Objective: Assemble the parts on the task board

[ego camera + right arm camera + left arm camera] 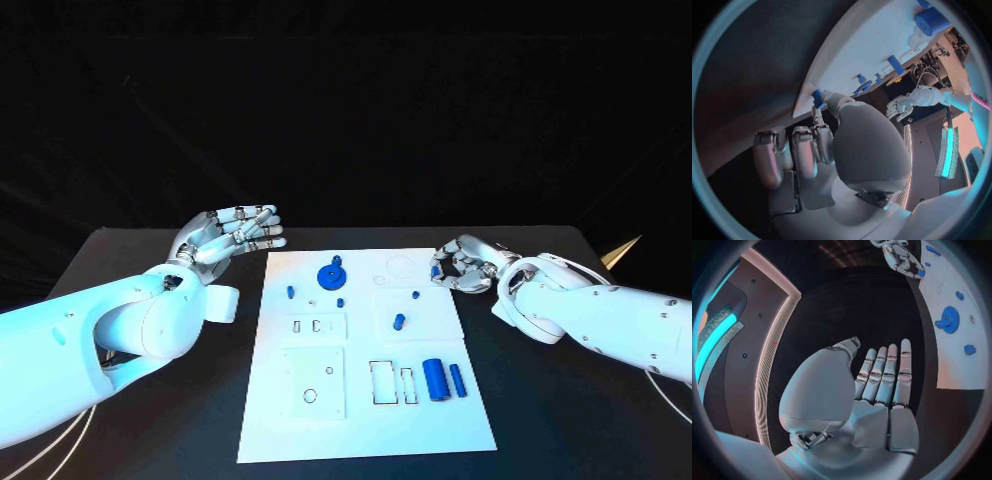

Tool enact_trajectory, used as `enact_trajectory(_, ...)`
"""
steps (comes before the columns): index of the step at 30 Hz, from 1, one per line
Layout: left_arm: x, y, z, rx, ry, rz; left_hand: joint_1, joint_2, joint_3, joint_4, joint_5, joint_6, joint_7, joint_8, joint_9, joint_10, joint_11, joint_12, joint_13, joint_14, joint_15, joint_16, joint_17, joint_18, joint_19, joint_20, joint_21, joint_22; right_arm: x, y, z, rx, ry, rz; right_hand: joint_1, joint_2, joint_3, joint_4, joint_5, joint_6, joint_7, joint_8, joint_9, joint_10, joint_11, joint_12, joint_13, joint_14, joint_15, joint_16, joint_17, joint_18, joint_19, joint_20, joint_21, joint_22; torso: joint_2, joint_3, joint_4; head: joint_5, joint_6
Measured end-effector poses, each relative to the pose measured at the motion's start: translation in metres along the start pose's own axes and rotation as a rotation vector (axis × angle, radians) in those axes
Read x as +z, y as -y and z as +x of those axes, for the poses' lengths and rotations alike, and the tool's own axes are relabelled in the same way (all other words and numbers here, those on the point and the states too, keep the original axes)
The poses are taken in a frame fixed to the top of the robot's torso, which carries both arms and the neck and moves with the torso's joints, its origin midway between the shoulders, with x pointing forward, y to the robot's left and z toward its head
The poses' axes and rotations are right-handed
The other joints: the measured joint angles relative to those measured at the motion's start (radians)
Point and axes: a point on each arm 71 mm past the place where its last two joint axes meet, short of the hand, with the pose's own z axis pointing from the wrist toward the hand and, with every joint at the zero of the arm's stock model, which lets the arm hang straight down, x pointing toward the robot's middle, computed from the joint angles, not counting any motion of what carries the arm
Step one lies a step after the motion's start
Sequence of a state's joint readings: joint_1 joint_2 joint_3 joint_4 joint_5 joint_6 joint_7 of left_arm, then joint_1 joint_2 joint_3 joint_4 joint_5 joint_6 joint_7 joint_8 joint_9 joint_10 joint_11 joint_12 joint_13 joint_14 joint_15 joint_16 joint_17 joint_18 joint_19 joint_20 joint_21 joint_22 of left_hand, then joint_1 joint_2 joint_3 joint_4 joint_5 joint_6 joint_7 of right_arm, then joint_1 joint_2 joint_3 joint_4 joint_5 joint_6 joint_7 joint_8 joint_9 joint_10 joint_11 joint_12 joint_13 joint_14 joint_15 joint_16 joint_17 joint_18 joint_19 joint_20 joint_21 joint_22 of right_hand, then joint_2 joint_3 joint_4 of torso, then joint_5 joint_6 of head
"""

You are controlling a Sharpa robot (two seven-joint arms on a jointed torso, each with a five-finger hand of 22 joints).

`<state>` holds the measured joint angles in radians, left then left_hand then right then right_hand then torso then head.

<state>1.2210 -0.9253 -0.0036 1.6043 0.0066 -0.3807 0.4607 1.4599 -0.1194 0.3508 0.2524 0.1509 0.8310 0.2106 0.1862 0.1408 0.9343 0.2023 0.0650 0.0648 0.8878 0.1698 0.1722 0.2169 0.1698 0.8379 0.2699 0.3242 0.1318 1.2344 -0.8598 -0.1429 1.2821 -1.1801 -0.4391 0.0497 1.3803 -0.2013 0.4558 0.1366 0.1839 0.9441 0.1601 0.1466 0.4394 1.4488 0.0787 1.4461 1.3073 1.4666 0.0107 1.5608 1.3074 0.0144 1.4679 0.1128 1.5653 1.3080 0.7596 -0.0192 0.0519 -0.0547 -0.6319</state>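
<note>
Board: we see the white plate lying flat mid-table, between our arms.
Cylinders: two blue ones lie side by side on the board's near right part, just beside a rectangular cutout.
Gear: a blue disc sits on the far left part of the board, small blue pegs near it.
Left hand: raised off the table beside the board's far left corner, fingers straight and slightly apart, holding nothing.
Right hand: at the board's far right edge, fingers curled; we see thumb and a finger pinching a small blue part at that edge.
</note>
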Motion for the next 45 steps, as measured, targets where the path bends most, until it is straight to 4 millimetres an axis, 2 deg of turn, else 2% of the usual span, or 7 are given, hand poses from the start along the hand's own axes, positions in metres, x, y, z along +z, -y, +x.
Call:
enact_trajectory(10,0.000,0.000,0.000,0.000,0.000,-0.004,-0.001,-0.001,0.000,0.000,-0.004,0.000,0.000,0.000,-0.001,-0.003,0.003,0.000,-0.001,0.000,0.000,-0.004,0.001,0.000,-0.004,0.004,0.000,0.000,0.000,0.000,0.000,0.000,0.006,0.001,-0.013,0.003,0.019,-0.011,0.000,0.003,0.000,0.001,0.000,0.002,-0.002,0.000,0.001,0.000,0.000,0.000,0.000,0.000,0.000,0.000,0.000,0.000,0.000,0.0001,-0.0004,0.003,0.001)
enact_trajectory(14,0.000,0.000,0.000,0.000,0.000,-0.005,-0.001,-0.001,0.000,0.000,-0.004,0.000,0.000,0.000,-0.001,-0.003,0.003,0.000,-0.001,0.000,0.000,-0.004,0.001,0.000,-0.004,0.004,0.000,0.000,0.000,0.000,0.000,0.000,0.007,0.003,-0.011,0.015,0.040,-0.024,0.000,0.034,-0.013,0.027,0.007,0.011,-0.011,0.004,0.001,-0.001,-0.010,0.000,0.000,0.000,-0.001,-0.001,0.000,0.000,0.000,0.0004,-0.0004,0.002,0.002)
enact_trajectory(20,0.000,0.000,0.000,0.000,0.000,-0.006,-0.001,-0.001,0.000,0.000,-0.004,0.000,0.000,0.000,-0.001,-0.003,0.003,0.000,-0.001,0.000,0.000,-0.004,0.001,0.000,-0.004,0.004,0.000,0.000,0.000,-0.001,-0.001,0.001,0.012,0.002,-0.017,0.028,0.066,-0.047,-0.005,0.062,-0.027,0.067,0.018,0.018,-0.029,0.012,0.001,0.000,-0.027,0.000,0.000,0.000,0.000,-0.018,0.000,0.000,0.000,0.0005,-0.0004,0.001,0.001)
enact_trajectory(28,0.000,-0.001,0.000,0.000,0.000,-0.008,-0.001,-0.001,0.000,0.000,-0.004,0.000,0.000,0.000,-0.001,-0.003,0.003,0.000,-0.001,0.000,0.000,-0.004,0.001,0.000,-0.004,0.004,0.000,0.000,0.000,-0.004,0.000,0.003,0.026,-0.002,-0.023,0.048,0.077,-0.059,-0.005,0.062,-0.027,0.067,0.018,0.019,-0.035,0.018,0.001,-0.003,-0.033,0.000,0.000,0.000,0.000,-0.025,0.000,0.000,0.000,0.0008,-0.0005,0.000,0.001)
enact_trajectory(34,0.000,-0.001,-0.001,0.000,0.001,-0.009,-0.001,-0.001,0.000,0.000,-0.004,0.000,0.000,0.000,-0.001,-0.003,0.003,0.000,-0.001,0.000,0.000,-0.004,0.001,0.000,-0.004,0.004,0.000,0.000,-0.002,-0.008,-0.001,0.011,0.050,-0.003,-0.026,0.051,0.079,-0.063,0.009,0.061,-0.029,0.067,0.018,0.018,-0.035,0.018,0.001,0.000,-0.036,0.000,0.000,0.000,-0.003,-0.029,0.000,0.000,0.000,0.0007,-0.0004,-0.001,0.001)
enact_trajectory(38,0.000,-0.001,-0.001,0.001,0.002,-0.010,-0.001,-0.001,0.000,0.000,-0.004,0.000,0.000,0.000,-0.001,-0.003,0.003,0.000,-0.001,0.000,0.000,-0.004,0.001,0.000,-0.004,0.004,0.000,0.000,-0.006,-0.016,-0.004,0.025,0.066,-0.005,-0.030,0.055,0.080,-0.064,0.010,0.060,-0.029,0.067,0.018,0.018,-0.036,0.018,0.000,0.000,-0.036,0.000,0.000,0.000,-0.004,-0.029,0.000,0.000,-0.001,0.0000,-0.0012,-0.001,0.002)
enact_trajectory(45,0.001,-0.001,-0.002,0.002,0.004,-0.011,-0.001,-0.001,0.000,0.000,-0.004,0.000,0.000,0.000,-0.001,-0.003,0.003,0.000,-0.001,0.000,0.000,-0.004,0.001,0.000,-0.004,0.004,0.000,0.000,-0.011,-0.049,-0.006,0.068,0.074,-0.033,-0.038,0.062,0.086,-0.061,0.019,0.055,-0.034,0.067,0.018,0.018,-0.036,0.018,0.000,0.000,-0.036,0.000,0.001,0.000,-0.004,-0.029,0.000,-0.001,-0.005,-0.0029,-0.0026,0.000,0.002)
